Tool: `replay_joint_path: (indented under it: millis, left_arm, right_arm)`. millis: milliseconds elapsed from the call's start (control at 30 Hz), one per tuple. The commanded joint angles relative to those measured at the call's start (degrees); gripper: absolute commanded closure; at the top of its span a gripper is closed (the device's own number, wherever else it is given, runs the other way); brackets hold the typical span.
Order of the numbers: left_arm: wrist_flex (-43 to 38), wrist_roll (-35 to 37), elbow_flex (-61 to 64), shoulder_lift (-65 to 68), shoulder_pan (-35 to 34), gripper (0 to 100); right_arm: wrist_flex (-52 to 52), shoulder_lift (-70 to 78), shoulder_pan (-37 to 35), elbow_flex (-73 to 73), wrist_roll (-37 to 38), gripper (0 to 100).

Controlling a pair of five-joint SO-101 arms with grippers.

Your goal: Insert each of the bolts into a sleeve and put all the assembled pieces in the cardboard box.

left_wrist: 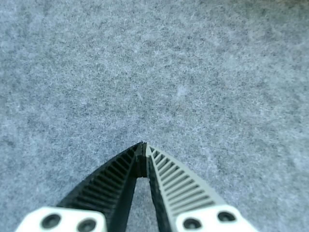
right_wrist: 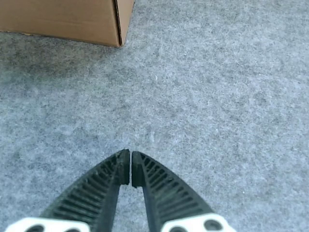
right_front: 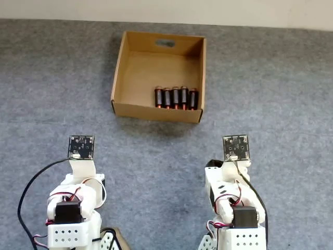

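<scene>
The cardboard box (right_front: 156,111) stands on the grey mat (right_front: 281,78) at the far middle of the table, open side up. Five bolt-and-sleeve pieces (right_front: 176,98) lie inside it. They are dark with copper-coloured ends, packed side by side in a row against the near wall, towards the box's right corner. The rest of the box floor is bare cardboard.

Both arms are folded back at the near edge of the table, the left arm (right_front: 78,200) to the left of the box and the right arm (right_front: 234,200) to its right. Each is well apart from the box and from the pieces in it.

The left gripper (left_wrist: 144,147) has its two fingers pressed together at the tips, with nothing between them, over bare mat. The right gripper (right_wrist: 131,157) also has its fingers drawn together and holds nothing. The near right corner of the box (right_wrist: 63,19) lies beyond it, off to its left.
</scene>
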Motion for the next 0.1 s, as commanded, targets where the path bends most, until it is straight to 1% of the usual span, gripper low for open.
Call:
replay_joint_path:
  millis: [0,67]
  left_arm:
    - [0.2,-0.4,1.0,0.0,0.2,99]
    - [0.2,-0.4,1.0,0.0,0.2,99]
  right_arm:
    - [-0.7,-0.4,0.5,7.9,0.6,97.1]
    - [-0.7,-0.4,0.5,7.9,0.6,97.1]
